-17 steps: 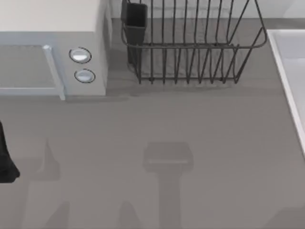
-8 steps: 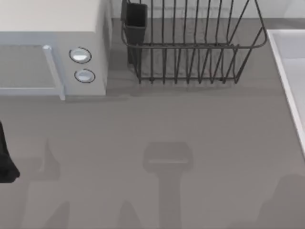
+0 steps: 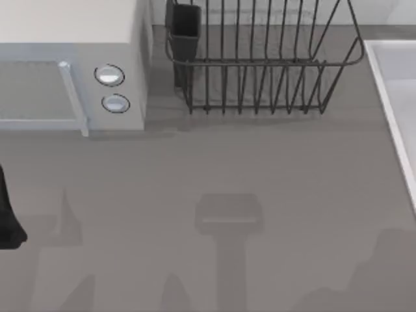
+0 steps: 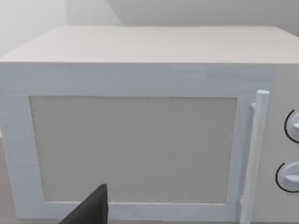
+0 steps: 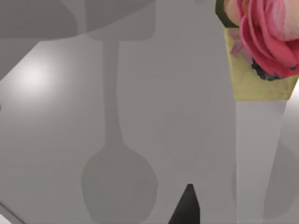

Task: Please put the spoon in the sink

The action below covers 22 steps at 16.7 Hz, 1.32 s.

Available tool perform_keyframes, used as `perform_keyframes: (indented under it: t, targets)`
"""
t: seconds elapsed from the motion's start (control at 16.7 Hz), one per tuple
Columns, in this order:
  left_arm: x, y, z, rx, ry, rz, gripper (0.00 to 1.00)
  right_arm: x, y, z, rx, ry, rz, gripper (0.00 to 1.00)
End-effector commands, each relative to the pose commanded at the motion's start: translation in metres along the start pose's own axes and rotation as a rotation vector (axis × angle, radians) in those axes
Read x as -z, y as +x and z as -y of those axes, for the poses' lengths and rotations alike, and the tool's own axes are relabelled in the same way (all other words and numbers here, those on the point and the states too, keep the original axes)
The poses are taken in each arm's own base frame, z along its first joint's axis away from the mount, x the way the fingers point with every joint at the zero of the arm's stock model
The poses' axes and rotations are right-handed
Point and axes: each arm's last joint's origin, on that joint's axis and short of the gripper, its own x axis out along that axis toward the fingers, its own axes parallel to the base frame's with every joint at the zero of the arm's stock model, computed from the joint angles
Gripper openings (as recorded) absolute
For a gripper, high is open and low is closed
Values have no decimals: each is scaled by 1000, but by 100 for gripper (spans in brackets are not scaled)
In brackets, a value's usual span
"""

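Grey counter (image 3: 260,169) — sink (image 3: 396,97) at right; left tool (image 3: 8,214) parked, opening unclear.

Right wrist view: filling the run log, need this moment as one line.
left arm parked, table's left edge | rose-patterned pale-handled spoon near right wrist, grip unclear | pale grey-white raised-rim sink at counter's right

L arm (image 3: 8,214) black (matte); gripper fingertips (image 4: 91,210) black, pointed.

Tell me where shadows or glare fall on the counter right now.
Top view: soft grey shadows on the counter, one at centre, one at lower right. Right wrist view: a spoon-shaped shadow and a bright glare patch. Left wrist view: the microwave front is evenly lit.
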Motion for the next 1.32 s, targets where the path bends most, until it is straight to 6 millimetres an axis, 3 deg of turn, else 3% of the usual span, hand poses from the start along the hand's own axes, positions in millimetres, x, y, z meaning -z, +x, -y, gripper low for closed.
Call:
perform_keyframes:
  t: [0.3, 0.72, 1.02, 1.32]
  targets:
    - [0, 0, 0, 0, 0, 0, 100, -33, -10, 57, -61, -20, -20, 0]
    - [0, 0, 0, 0, 0, 0, 100, -119, -20, 151, -33, -30, -20, 0]
    - [0, 0, 0, 0, 0, 0, 100, -177, -6, 172, 10, -16, -4, 0]
    - [0, 0, 0, 0, 0, 0, 100, -209, 11, 170, 29, 2, 2, 0]
